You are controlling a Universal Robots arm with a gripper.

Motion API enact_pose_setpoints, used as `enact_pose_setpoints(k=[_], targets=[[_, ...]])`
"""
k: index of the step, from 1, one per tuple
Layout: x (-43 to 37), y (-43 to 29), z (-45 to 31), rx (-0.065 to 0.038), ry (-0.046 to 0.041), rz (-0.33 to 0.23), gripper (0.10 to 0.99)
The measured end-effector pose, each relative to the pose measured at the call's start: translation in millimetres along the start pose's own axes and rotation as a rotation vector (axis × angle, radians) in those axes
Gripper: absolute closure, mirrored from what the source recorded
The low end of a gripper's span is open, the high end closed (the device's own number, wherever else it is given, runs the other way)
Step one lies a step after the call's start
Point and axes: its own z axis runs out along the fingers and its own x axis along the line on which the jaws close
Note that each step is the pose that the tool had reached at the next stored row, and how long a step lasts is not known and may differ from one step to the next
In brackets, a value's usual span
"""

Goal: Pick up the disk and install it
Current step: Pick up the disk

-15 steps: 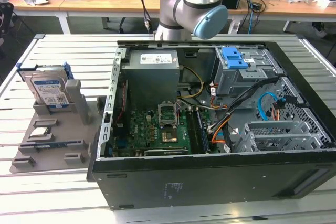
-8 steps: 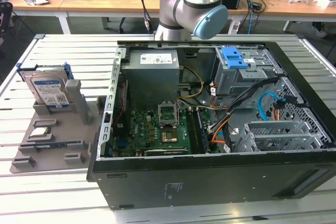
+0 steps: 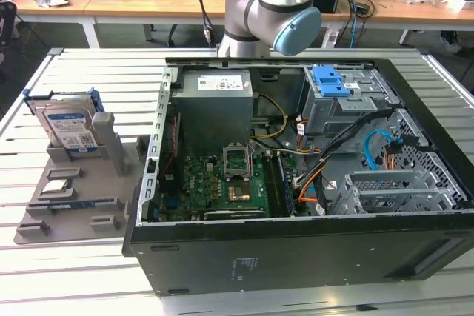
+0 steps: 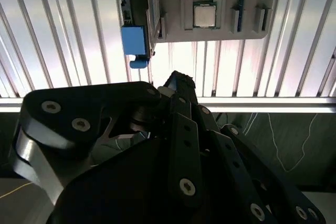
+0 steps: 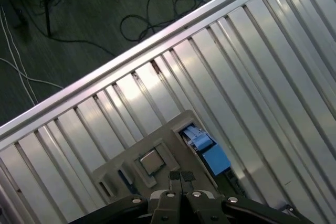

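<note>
The disk (image 3: 68, 125) stands upright on its edge in a slot at the far end of a grey holder tray (image 3: 74, 209). The tray lies on a slatted metal table (image 3: 96, 72), towards the exterior view's left. Bare slats lie open behind the disk and on its outer side, up to the table's rim. On its other side a tall grey post (image 3: 111, 138) of the tray rises just beside it. Past the post is the wall of an open computer case (image 3: 296, 260), close to the tray's edge. The space above the disk is free.

In both wrist views the gripper (image 5: 181, 176) (image 4: 177, 80) hangs above the table and looks down on the tray. Its two black fingertips are pressed together with nothing between them. The disk's blue bracket (image 5: 212, 153) (image 4: 134, 40) shows below and a little to one side of the fingertips, apart from them. A square processor chip (image 5: 151, 161) (image 4: 203, 15) sits in a pocket of the tray nearby.

The disk is a flat silver rectangle with a white-and-blue label on its broad face and blue plastic along its edges. The robot arm (image 3: 274, 5) stands behind the case.
</note>
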Motion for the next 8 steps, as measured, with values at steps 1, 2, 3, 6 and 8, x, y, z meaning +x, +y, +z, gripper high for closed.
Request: enact_pose_setpoints(k=[1, 2, 3, 6, 8], targets=[[0.0, 0.0, 0.0, 0.000, 0.0002, -0.006, 0.980], [0.0, 0.0, 0.0, 0.000, 0.0004, -0.011, 0.980], [0.0, 0.0, 0.0, -0.001, 0.0009, -0.025, 0.980], [0.0, 0.0, 0.0, -0.001, 0.0018, -0.049, 0.980], [0.0, 0.0, 0.0, -0.002, 0.0027, -0.075, 0.980]])
